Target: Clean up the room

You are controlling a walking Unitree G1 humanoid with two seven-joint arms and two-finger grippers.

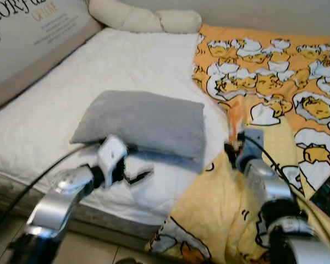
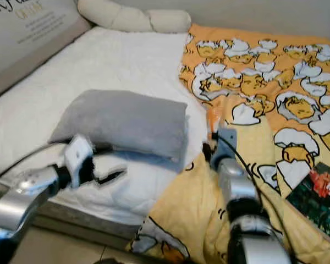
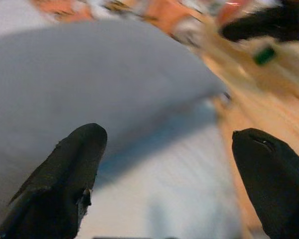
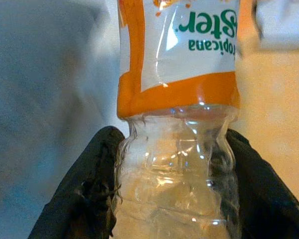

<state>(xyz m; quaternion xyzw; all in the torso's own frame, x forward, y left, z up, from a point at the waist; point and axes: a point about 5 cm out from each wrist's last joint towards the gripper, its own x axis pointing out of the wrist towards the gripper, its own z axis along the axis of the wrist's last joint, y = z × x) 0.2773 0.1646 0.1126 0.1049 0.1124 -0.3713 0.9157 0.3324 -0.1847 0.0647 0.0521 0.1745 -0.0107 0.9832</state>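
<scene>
A grey pillow [image 1: 143,124] lies on the white mattress [image 1: 126,60] near its front edge. My left gripper [image 1: 136,173] is open, its fingers spread just below the pillow's near edge; in the left wrist view the left gripper [image 3: 169,134] has the pillow [image 3: 89,74] right ahead of it. My right gripper [image 4: 174,164] is shut on a clear plastic bottle [image 4: 184,50] with an orange and white label. In the left eye view the bottle [image 1: 235,116] stands up from the right gripper [image 1: 234,147] over the yellow duvet, to the right of the pillow.
A yellow duvet [image 1: 275,82] with egg cartoons covers the bed's right half and hangs over its front edge. A cream bolster [image 1: 143,19] lies at the head. A printed board [image 1: 27,33] leans at the left. A dark book [image 2: 319,201] rests on the duvet. Tiled floor [image 1: 99,250] lies below.
</scene>
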